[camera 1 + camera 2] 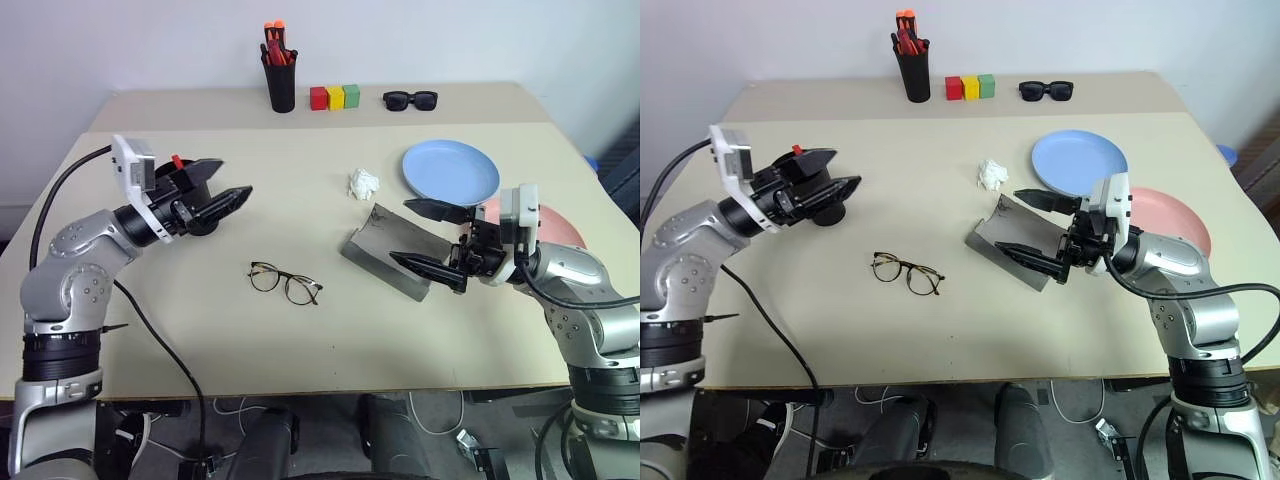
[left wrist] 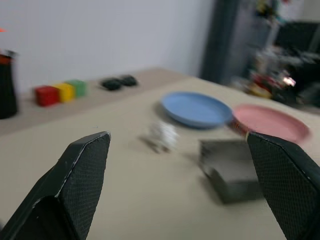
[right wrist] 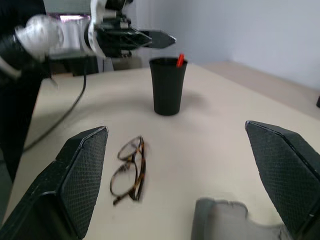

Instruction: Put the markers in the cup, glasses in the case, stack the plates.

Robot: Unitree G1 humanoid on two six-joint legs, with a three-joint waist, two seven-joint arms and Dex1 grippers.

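Observation:
My left gripper [image 1: 236, 177] hangs open above the table's left side, right over the black cup [image 3: 167, 85]. A red marker end [image 3: 180, 60] sticks out of the cup. The tortoiseshell glasses [image 1: 285, 282] lie unfolded on the table between my two arms. The grey case [image 1: 385, 250] lies open right of centre. My right gripper [image 1: 400, 232] is open, with one finger over the case's far side and the other along its near edge. The light blue plate [image 1: 450, 170] sits behind the case. The pink plate [image 1: 1175, 220] lies to its right, partly hidden by my right arm.
At the back stand a black holder of orange-red pens [image 1: 281, 85], three coloured blocks [image 1: 334, 97] and black sunglasses [image 1: 410, 99]. A crumpled white scrap [image 1: 363, 183] lies left of the blue plate. A black cable hangs over the table's left front edge.

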